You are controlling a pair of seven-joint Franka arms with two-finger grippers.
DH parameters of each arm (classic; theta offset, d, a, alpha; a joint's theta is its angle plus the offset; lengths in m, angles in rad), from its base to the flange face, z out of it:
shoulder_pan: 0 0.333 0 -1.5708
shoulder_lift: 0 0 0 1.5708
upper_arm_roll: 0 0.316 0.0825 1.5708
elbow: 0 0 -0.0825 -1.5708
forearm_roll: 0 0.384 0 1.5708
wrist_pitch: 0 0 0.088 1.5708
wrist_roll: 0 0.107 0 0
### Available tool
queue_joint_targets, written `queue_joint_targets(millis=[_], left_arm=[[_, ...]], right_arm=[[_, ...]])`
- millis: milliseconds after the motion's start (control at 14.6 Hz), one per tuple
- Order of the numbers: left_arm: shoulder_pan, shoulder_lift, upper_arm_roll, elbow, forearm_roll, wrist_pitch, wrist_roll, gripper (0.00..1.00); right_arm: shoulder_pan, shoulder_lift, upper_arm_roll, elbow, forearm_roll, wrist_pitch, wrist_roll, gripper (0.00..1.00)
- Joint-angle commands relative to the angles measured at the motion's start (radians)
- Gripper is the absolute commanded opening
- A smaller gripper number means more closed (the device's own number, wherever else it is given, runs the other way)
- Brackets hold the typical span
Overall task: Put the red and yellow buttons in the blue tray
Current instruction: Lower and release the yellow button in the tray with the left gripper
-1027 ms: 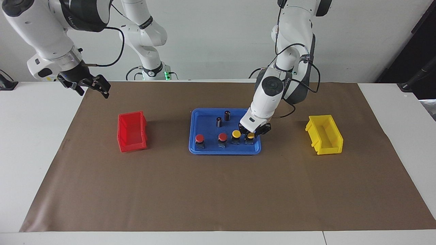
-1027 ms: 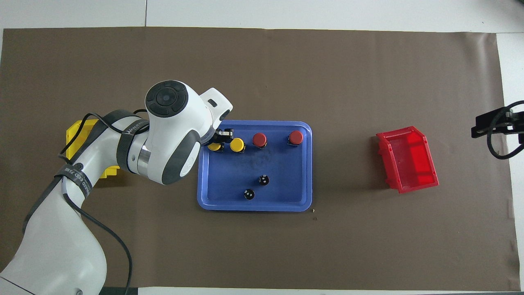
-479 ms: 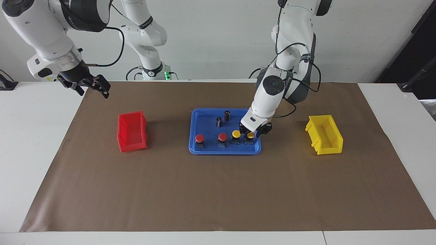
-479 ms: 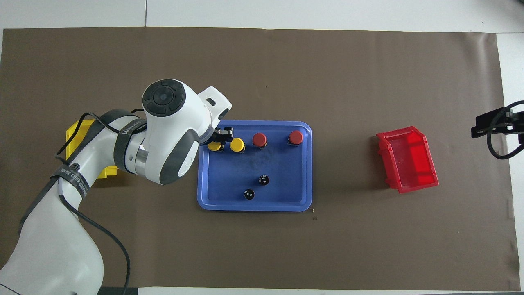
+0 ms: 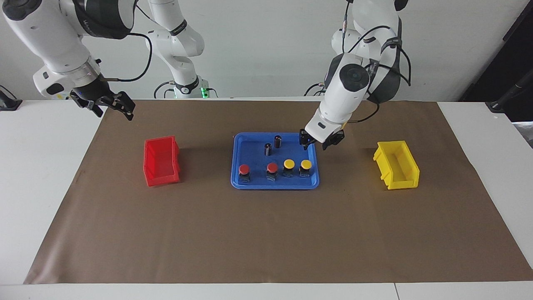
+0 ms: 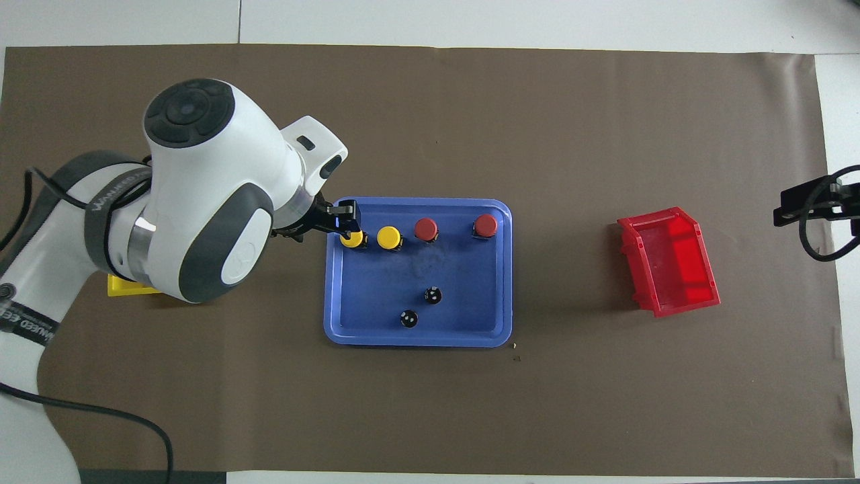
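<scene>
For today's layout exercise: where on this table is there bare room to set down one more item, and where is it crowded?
Free: the brown mat farther from the robots than the blue tray, and the strips between tray and red bin and tray and yellow bin. Crowded: inside the tray, with four buttons and two dark cylinders, and the left claw above its corner.

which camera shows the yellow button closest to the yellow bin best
The facing view: that yellow button stands clear in the tray, cap and base visible. In the overhead view, the left tool overlaps its edge, and only the cap shows.
</scene>
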Motion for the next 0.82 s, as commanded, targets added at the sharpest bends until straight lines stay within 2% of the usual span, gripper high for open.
queue_joint_targets(millis=[0, 137, 274, 411, 548, 753], left_arm=[[0.079, -0.124, 0.007, -0.032, -0.011, -0.098, 0.011, 1.00], [0.138, -0.173, 0.008, -0.029, -0.004, -0.148, 0.017, 1.00], [0.164, -0.204, 0.008, -0.027, 0.097, -0.165, 0.059, 1.00], [0.231, -0.231, 0.008, -0.020, 0.125, -0.194, 0.124, 1.00], [0.308, -0.230, 0.007, 0.041, 0.128, -0.242, 0.172, 1.00], [0.337, -0.227, 0.011, 0.062, 0.136, -0.232, 0.212, 1.00]], right_arm=[[-0.006, -0.022, 0.005, -0.024, -0.005, 0.004, -0.023, 1.00], [-0.006, -0.022, 0.005, -0.024, -0.004, 0.004, -0.023, 1.00], [-0.006, -0.022, 0.005, -0.024, -0.004, 0.004, -0.023, 1.00], [-0.006, -0.022, 0.005, -0.024, -0.004, 0.004, -0.023, 1.00], [-0.006, -0.022, 0.005, -0.024, -0.004, 0.004, -0.023, 1.00], [-0.006, -0.022, 0.005, -0.024, -0.004, 0.004, -0.023, 1.00]])
